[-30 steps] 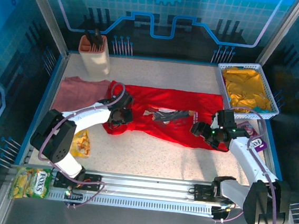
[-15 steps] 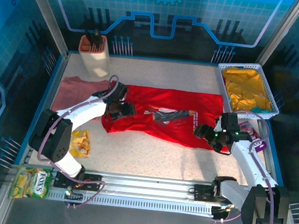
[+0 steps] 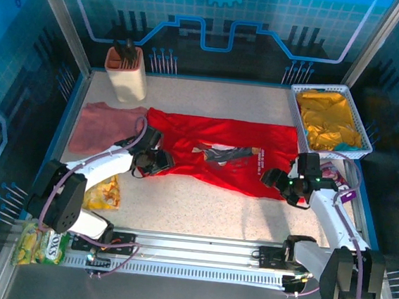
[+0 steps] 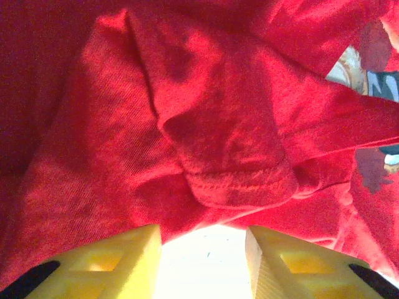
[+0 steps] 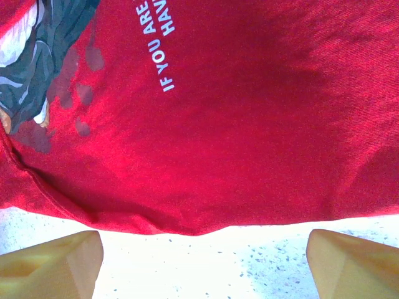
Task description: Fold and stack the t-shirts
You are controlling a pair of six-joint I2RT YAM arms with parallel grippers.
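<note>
The bright red t-shirt [image 3: 217, 151] lies spread across the middle of the table, its cartoon print and white lettering facing up. A dusty-pink t-shirt [image 3: 103, 125] lies flat at the back left, touching the red one. My left gripper [image 3: 154, 163] sits at the red shirt's near-left edge. In the left wrist view it [image 4: 202, 265] is open over bare table, just short of a folded red sleeve hem [image 4: 240, 187]. My right gripper [image 3: 274, 179] is at the shirt's near-right hem. In the right wrist view it [image 5: 202, 268] stands wide open, the red hem [image 5: 199, 221] just ahead of it.
A white basket [image 3: 299, 109] holding yellow cloth stands at the back right. A pinkish holder [image 3: 127, 75] with dark tools is at the back left. A yellow wrapper [image 3: 103, 193], a Fox's candy bag [image 3: 42, 242] and a purple packet [image 3: 343, 183] lie near the table's edges.
My left gripper opened, let go of the red shirt's left edge and drew back toward the near side. The shirt's left part now lies flatter. My right gripper shifted slightly right.
</note>
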